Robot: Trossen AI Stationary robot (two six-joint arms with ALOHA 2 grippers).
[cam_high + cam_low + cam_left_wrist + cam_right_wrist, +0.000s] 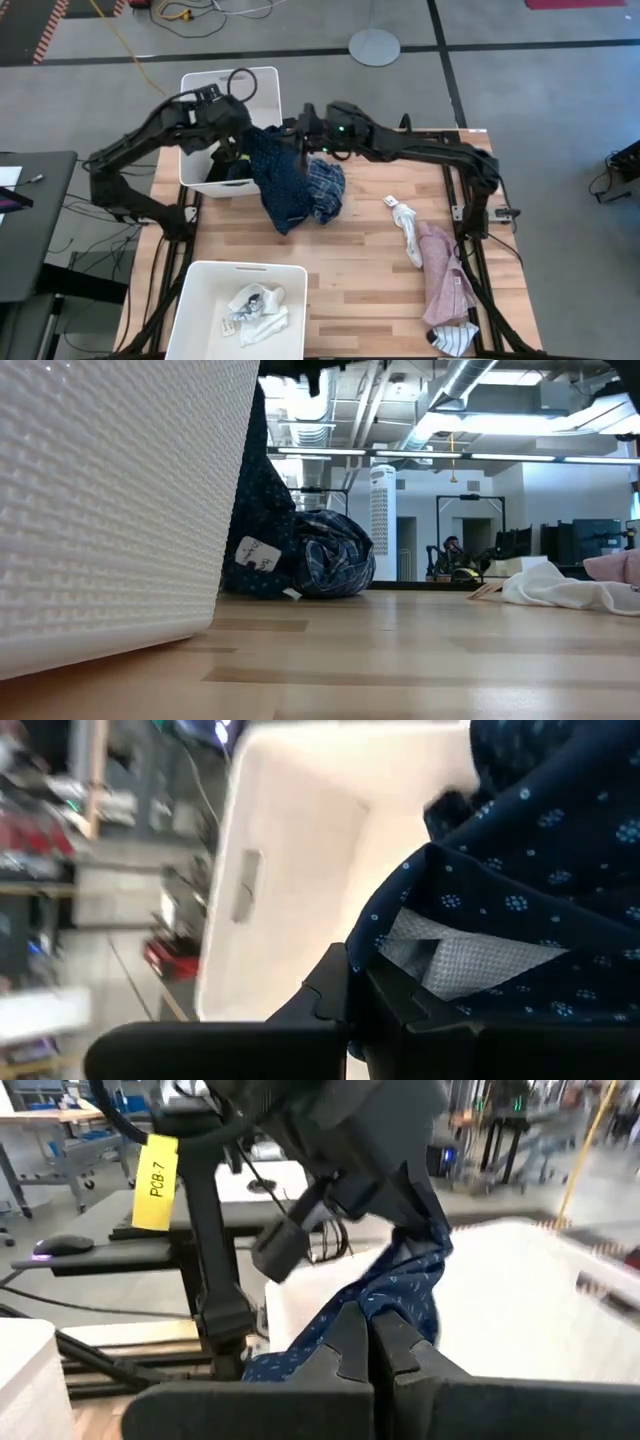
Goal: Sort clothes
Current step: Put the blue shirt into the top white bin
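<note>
We're partway thru the sort, by our read. The near bin (200,300) already holds a few light pieces, prob. socks (255,305), bundled in one corner. The far bin (262,88) has something dark at its bottom, can't tell what.

Right now both claws are on the navy dotted piece (275,175), which hangs between them at the far bin's edge and drapes down to the table. The left gripper (362,982) is pinched tight on a fold of it, w/ the grey inner lining showing just beside the fingers. The right gripper (372,1342) is also clamped on the same cloth; the wrist view shows the dotted fabric running up from its closed fingers toward the other arm.

The blue plaid shirt (325,190) sits crumpled on the table (360,300), touching the hanging navy piece. In the low view (335,555) it lies right against it.

Still left, as far as we see: the plaid shirt, a white sock (405,225) mid-table, the pink shirt (445,280) near the right edge, and a striped sock (455,338) at its near end. So approx. four items to go after this one, we'd judge.
</note>
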